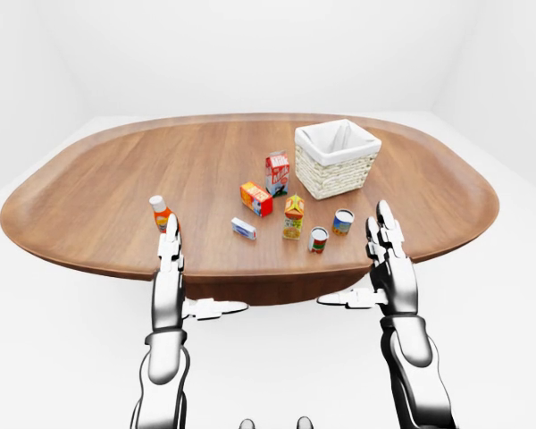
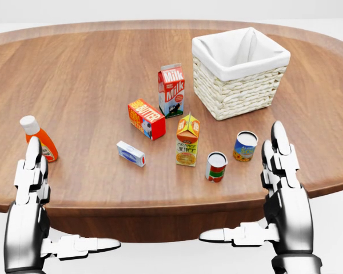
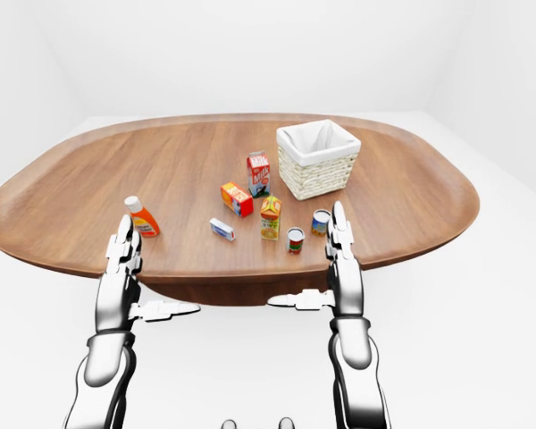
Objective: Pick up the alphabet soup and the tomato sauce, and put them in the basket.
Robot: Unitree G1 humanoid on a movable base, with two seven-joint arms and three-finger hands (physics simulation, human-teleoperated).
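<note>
head view: both hands (image 2: pixel 28 188) (image 2: pixel 283 177) open near table (image 2: pixel 91 68) edge.

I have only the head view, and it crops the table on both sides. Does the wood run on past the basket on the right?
Observer: Yes. The left-eye view shows the table as a full oval, with bare wood right of the basket.
Operator: And above the basket?
Observer: Wood up to the top rim, then white floor and walls.
Operator: My arms?
Observer: The left arm and right arm rise from the bottom edge, hands open.
</note>
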